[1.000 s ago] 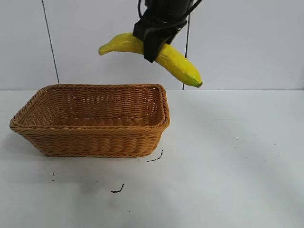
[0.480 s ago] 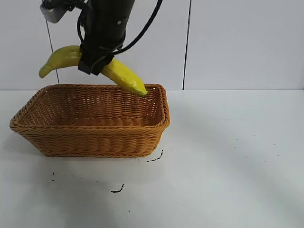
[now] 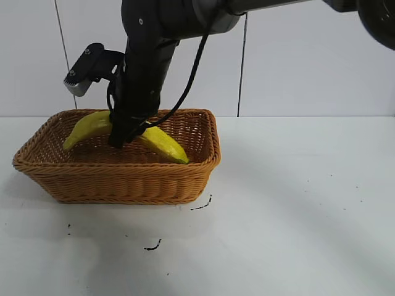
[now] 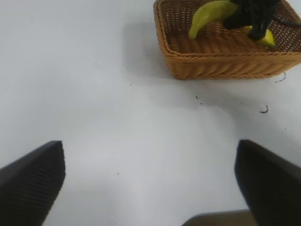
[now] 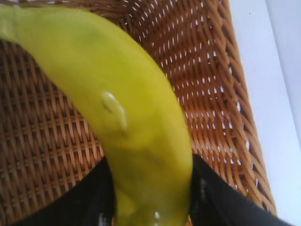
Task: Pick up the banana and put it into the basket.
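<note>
Largest in view: the white table [image 3: 296, 203], with a few small dark marks [image 3: 152, 246] near its front edge, just before the basket. Behind it, a white wall [image 3: 321, 55] with thin vertical dark seams.

On the left half of the table, in the exterior view: the wicker basket [image 3: 123, 182], rectangular, light brown, with sloping sides and a braided rim. Seen also from the left wrist view, well apart from that camera [image 4: 225, 63].

Above and inside the basket: the right arm [image 3: 145, 68], black, reaching down from the top of the picture with a cable along it and a small grey camera box at its side. At its end, the right gripper [image 3: 128, 132], closed around the middle of the banana [image 3: 162, 144], black fingers [image 5: 212, 197] pressed on both sides of the fruit.

Banana lowered within the basket walls, curved, both ends hanging lower than the held middle, one end toward the left wall, the other toward the right front corner. Cannot tell if touching the woven bottom.

Left gripper [image 4: 150, 183] well away from the basket, above bare table, fingers spread wide apart with nothing between.
</note>
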Robot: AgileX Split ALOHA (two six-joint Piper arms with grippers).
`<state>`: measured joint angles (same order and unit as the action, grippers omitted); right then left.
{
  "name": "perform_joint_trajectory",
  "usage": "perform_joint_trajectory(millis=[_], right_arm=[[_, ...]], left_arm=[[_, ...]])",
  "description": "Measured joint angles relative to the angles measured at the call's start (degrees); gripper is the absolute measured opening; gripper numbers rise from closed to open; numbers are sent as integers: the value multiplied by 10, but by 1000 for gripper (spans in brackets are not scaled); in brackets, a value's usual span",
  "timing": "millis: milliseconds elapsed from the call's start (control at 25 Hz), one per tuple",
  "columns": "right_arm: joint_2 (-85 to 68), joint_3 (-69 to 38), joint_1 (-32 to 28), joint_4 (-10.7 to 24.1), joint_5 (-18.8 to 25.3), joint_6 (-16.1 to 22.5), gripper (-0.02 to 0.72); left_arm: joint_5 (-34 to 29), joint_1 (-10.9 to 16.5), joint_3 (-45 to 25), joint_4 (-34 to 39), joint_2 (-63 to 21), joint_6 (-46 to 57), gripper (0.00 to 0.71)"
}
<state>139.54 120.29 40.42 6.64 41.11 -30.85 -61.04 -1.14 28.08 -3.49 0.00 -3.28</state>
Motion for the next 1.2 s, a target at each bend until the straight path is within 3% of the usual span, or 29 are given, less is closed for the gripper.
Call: perform_joint_trajectory(millis=[40,80,160,200,600,840,960,1200], right_arm=[[0,0,0,-1,0,0,500],[0,0,0,-1,0,0,500],[-2,0,0,-1,5,9,636],[-4,0,0,-1,9,22,652],[-111,2,-1,-14,54,146,668],[-136,19,-43,-82,143,224,668],[-136,29,-79,-109,180,247,668],[-136,35,-132,-114,202,258,668]], left_arm=[[0,0,0,0,0,0,695],[0,0,0,0,0,0,695],[0,0,0,0,0,0,695],[0,0,0,0,0,0,695],[0,0,0,0,0,0,695],[0,0,0,0,0,0,695],[0,0,0,0,0,0,695],[0,0,0,0,0,0,695]])
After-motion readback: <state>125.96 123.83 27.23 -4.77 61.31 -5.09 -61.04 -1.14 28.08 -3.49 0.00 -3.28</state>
